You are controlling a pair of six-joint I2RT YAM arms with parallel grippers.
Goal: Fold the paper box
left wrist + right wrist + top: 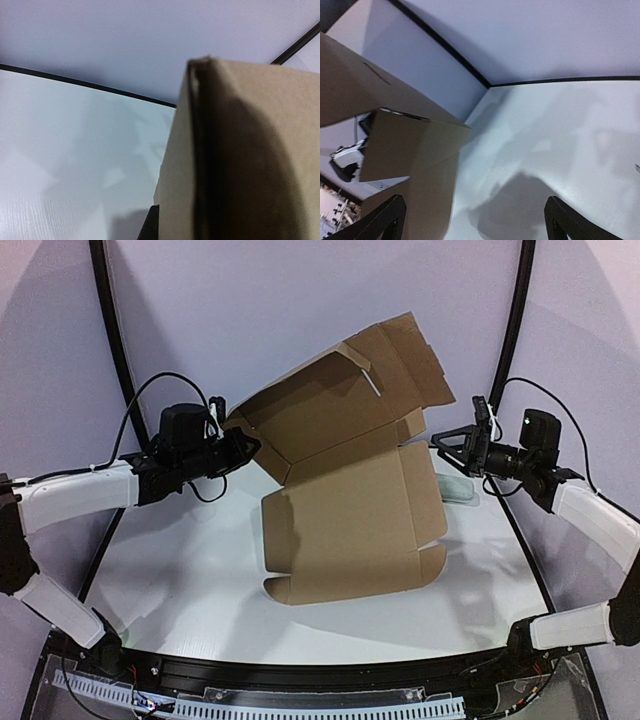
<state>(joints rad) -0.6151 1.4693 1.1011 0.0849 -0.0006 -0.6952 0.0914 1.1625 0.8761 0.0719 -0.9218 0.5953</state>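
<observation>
Few folds are made; paper box half-raised, flaps loose. Its edge is pinched in left gripper; right gripper is spread wide beside it, empty.

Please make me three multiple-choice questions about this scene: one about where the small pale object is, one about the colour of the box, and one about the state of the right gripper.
1. Where does the small pale object lie, relative to the paper box?
A inside it
B on the table just right of it, near the right gripper
C on top of its raised flaps

2. What colour is the paper box?
A brown
B white
C blue

3. How is the right gripper?
A shut on a flap
B shut, empty
C open, holding nothing

Answers:
1 B: the top view shows it on the white surface beside the box's right edge.
2 A: every view shows plain brown cardboard.
3 C: its fingers stand wide apart with only table between them.
</observation>
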